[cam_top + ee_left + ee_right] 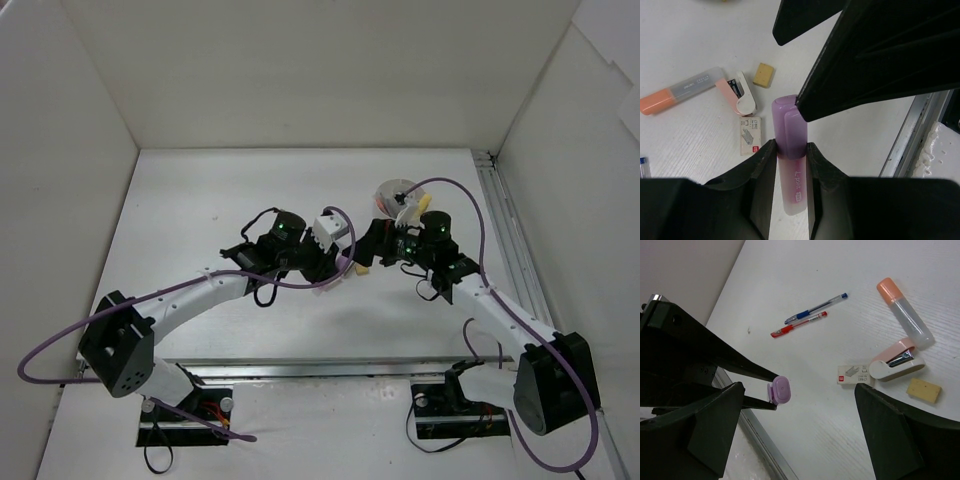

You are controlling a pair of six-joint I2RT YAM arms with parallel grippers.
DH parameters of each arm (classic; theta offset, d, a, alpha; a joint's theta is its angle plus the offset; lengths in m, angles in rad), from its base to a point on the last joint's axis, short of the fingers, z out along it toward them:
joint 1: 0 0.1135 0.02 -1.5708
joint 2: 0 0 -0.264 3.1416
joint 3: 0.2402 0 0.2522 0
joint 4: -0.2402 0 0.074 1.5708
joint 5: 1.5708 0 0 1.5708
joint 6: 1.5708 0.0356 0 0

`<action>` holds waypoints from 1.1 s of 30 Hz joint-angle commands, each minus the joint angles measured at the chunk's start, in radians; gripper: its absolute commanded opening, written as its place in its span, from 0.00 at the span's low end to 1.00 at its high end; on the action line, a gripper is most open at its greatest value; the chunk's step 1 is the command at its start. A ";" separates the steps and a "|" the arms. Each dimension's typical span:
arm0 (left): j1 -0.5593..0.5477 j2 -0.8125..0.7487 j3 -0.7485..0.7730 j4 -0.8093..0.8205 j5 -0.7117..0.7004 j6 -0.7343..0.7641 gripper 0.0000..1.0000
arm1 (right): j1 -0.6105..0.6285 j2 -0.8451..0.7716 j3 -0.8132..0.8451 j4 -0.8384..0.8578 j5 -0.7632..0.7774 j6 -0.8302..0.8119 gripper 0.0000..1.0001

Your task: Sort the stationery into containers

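**A:** Why's the marker held up mid-table, not set down?

**B:** Handover, I'd say. The left gripper (pixel 791 148) is clamped on the purple highlighter (pixel 793 192) approx. mid-body, so the capped end sticks out free. The right gripper (pixel 798 390) faces that cap w/ jaws spread wide and nothing in them. No contact that I can make out.

**A:** Why pass it over at all?

**B:** The dish (pixel 390 186) sits far-right, just beyond the right gripper, i.e. on that arm's side. My guess is the right arm has the easier drop. Dish is partly hidden by cable, so its contents are too small to tell.

**A:** Room and surface?

**B:** Plain white walls (pixel 300 70) box it in on 3 sides. The table (pixel 200 200) is white and matte w/ a faint grain. A metal rail (pixel 505 230) runs along the right edge.

**A:** And the rest of the stationery?

**B:** Mostly loose on the table, some in the dish already.
- The orange highlighter (pixel 905 315) is lying flat.
- A pink-white stapler (pixel 895 362) is just beside its clear end.
- The blue pen (pixel 817 307) and red pen (pixel 800 325) are side by side, well apart from that lot.
- The staple box (pixel 855 374) is just beside the stapler.
- The tan eraser (pixel 924 390) is near the stapler too.
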 commanded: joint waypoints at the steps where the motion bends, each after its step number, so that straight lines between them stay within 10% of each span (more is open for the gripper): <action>1: -0.009 -0.013 0.072 0.063 -0.009 0.021 0.00 | 0.022 0.002 0.016 0.172 -0.026 0.063 0.90; 21: -0.018 -0.016 0.086 0.126 -0.067 -0.043 0.00 | 0.101 0.051 0.054 0.090 0.013 0.021 0.39; 25: -0.018 -0.012 0.091 0.132 -0.077 -0.054 0.00 | 0.119 0.053 0.062 0.087 0.014 0.015 0.00; 27: -0.018 -0.009 0.094 0.131 -0.073 -0.057 0.00 | 0.120 0.045 0.062 0.086 0.037 0.012 0.00; 29: -0.018 -0.016 0.094 0.123 -0.073 -0.057 0.11 | 0.120 0.013 0.065 0.064 0.086 -0.009 0.00; 33: -0.018 -0.062 0.062 0.108 -0.095 -0.066 0.75 | 0.117 -0.067 0.117 -0.081 0.316 -0.109 0.00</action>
